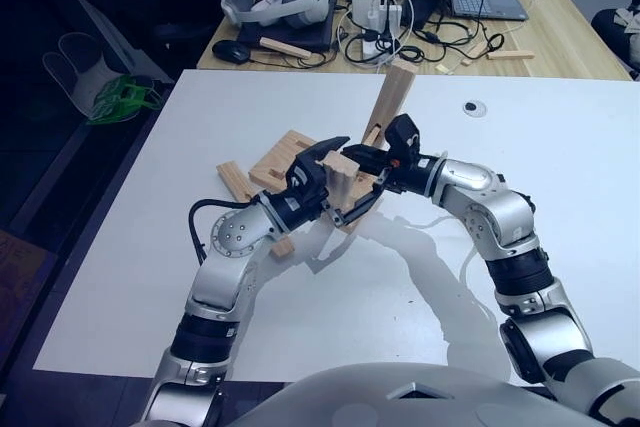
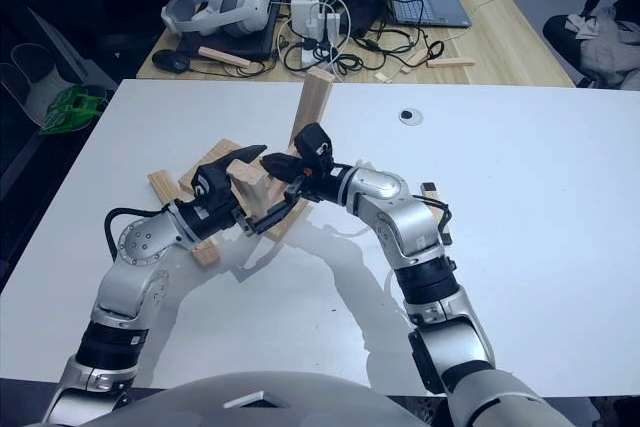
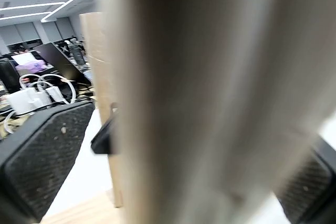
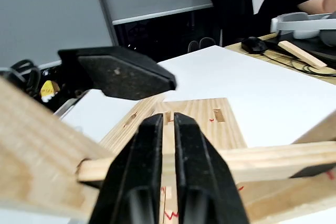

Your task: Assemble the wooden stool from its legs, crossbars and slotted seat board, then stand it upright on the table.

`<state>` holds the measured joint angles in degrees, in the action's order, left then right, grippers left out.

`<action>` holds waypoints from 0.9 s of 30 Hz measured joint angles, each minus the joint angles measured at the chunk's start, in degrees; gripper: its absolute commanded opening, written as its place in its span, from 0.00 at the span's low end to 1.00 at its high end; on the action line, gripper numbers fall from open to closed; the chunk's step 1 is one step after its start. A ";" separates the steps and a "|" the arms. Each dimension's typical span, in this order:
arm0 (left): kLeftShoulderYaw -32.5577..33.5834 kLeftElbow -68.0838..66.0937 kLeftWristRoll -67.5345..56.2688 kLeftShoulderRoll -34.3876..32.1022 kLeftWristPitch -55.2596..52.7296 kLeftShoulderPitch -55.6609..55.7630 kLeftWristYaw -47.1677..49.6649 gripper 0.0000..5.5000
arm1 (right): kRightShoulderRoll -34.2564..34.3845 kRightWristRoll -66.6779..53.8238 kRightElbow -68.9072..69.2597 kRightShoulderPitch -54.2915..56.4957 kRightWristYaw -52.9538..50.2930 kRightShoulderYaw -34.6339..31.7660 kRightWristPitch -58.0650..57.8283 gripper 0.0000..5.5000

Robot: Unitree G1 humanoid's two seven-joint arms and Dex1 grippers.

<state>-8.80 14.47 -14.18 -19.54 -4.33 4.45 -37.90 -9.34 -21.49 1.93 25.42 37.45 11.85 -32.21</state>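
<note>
Slotted seat board flat, upright leg at its far edge, loose leg beside, third leg and crossbar raised above

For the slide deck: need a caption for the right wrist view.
Right pincer clamps a crossbar butted against a leg, slotted seat board flat on the table beyond.

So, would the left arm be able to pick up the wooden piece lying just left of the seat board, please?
Probably not yet: the left end effector is closed on a wooden block, so it has no free grip. The wooden piece itself lies uncovered close beside that arm.
</note>
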 measured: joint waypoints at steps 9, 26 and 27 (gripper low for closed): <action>0.66 -1.67 0.16 0.46 0.95 1.29 1.29 0.93 | -1.98 -0.47 -26.83 32.91 -8.48 -16.93 8.61 0.04; 0.84 -2.40 1.26 0.70 1.53 1.28 2.18 0.93 | -3.98 8.78 -28.50 28.94 -0.95 -6.93 7.67 0.04; 0.80 -2.48 1.30 0.99 1.54 1.29 2.50 0.93 | -3.27 7.36 -27.49 28.47 -1.37 -8.23 6.27 0.04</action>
<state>-8.00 11.99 -12.88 -18.55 -2.79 5.75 -35.40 -12.61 -14.12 -25.56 53.89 36.08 3.61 -25.94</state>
